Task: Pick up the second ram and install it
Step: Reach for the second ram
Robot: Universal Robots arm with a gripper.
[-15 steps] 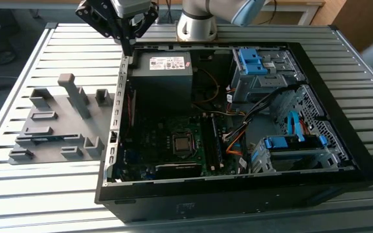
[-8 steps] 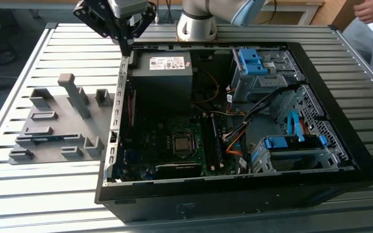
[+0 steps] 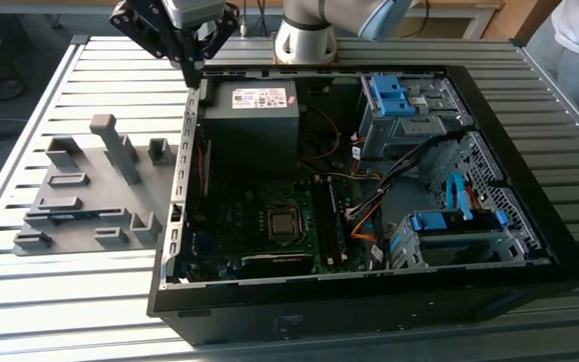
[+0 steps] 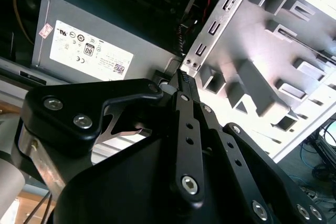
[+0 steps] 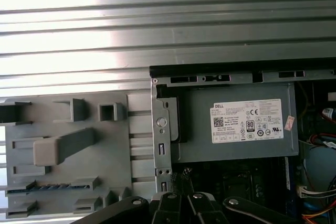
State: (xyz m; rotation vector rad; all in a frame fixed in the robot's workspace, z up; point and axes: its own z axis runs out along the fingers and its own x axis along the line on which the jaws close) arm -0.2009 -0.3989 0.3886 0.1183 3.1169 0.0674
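Gripper (image 3: 193,73), fingers (image 4: 182,85) together, hovers over the PC case's (image 3: 320,317) edge; 2nd RAM stick (image 5: 50,187) sits in the holder (image 3: 103,192) beside it.

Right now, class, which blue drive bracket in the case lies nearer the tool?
The blue bracket beside the power supply; the other bracket sits across the case, far from the tool.
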